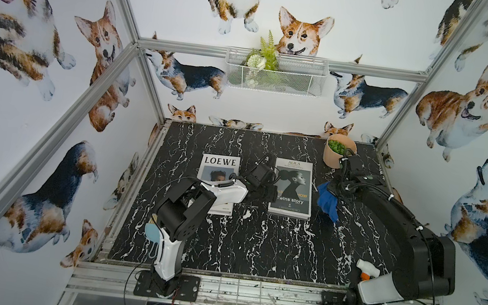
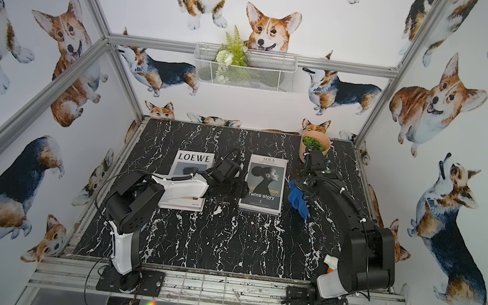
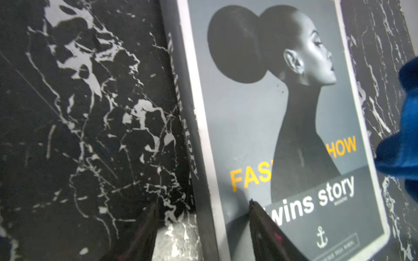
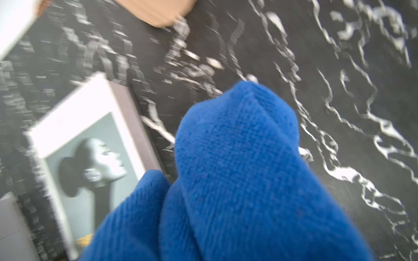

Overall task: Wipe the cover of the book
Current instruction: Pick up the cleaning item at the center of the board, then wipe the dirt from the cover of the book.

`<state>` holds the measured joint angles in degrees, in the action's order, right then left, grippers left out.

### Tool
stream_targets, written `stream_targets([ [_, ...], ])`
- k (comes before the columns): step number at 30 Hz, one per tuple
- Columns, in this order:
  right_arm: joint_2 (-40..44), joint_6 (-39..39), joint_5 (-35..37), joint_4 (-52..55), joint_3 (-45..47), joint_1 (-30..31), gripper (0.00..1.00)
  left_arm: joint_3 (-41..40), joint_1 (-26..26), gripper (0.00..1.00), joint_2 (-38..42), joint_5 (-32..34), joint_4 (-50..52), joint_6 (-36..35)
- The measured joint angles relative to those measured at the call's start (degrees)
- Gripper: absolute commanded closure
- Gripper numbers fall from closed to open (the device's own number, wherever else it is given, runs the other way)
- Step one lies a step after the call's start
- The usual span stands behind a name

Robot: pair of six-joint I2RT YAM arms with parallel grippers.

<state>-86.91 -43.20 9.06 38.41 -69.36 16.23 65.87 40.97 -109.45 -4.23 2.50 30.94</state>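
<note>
Nearest: front rail (image 1: 249, 291) carrying both arm bases, white spray bottle (image 1: 366, 269) just behind the right one.

Left to right on the black marble surface (image 1: 238, 250):
- LOEWE book (image 1: 220, 164), partly hidden by the left arm.
- Left hand (image 1: 269, 193) at the spine edge of the Twins story book (image 1: 294, 180), open. Wrist view shows one finger (image 3: 264, 228) on the cover by the title and the other down beside the spine, nothing clamped.
- The book lies flat mid-surface, between the two hands.
- Right hand (image 1: 336, 188) closed on a bunched blue cloth (image 1: 327, 204), which hangs just beside the book's right edge, not on the cover.
- Beige plant pot (image 1: 338, 155) behind that arm.

My read: wipe not started.

Risks:
- The book is pinned at one corner only, so a sideways drag could spin it or shove it into the left hand.
- The bunched cloth may snag the cover edge and lift it.
- The wipe path runs toward the left finger, so the hands could clash.
- The arm could swing into the pot.
</note>
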Motion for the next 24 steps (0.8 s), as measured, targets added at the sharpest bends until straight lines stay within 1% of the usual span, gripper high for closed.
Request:
stream_targets([
  [3,-3.9,2.2,1.5,2.3,-8.6,3.4,1.00,-1.5,0.5,0.36,1.0,1.0,-0.4,0.4],
  [7,-12.8,4.5,2.9,3.8,-17.7,7.5,1.00,-1.6,0.7,0.38,0.7,1.7,-0.8,0.7],
  [12,-24.9,6.2,2.8,4.5,-24.6,12.5,1.00,-0.9,0.7,0.39,-0.2,1.7,-1.4,0.8],
  [16,-34.7,6.9,0.2,4.9,-30.1,15.0,1.00,-1.7,0.7,0.40,0.4,2.1,-2.2,1.0],
  [18,-37.0,6.7,-0.8,4.7,-33.1,15.3,1.00,-1.8,0.7,0.41,0.5,2.2,-2.1,1.0],
  [24,-41.2,5.3,-4.7,2.8,-37.8,16.0,1.00,-2.2,0.8,0.43,0.6,2.3,-2.4,1.0],
])
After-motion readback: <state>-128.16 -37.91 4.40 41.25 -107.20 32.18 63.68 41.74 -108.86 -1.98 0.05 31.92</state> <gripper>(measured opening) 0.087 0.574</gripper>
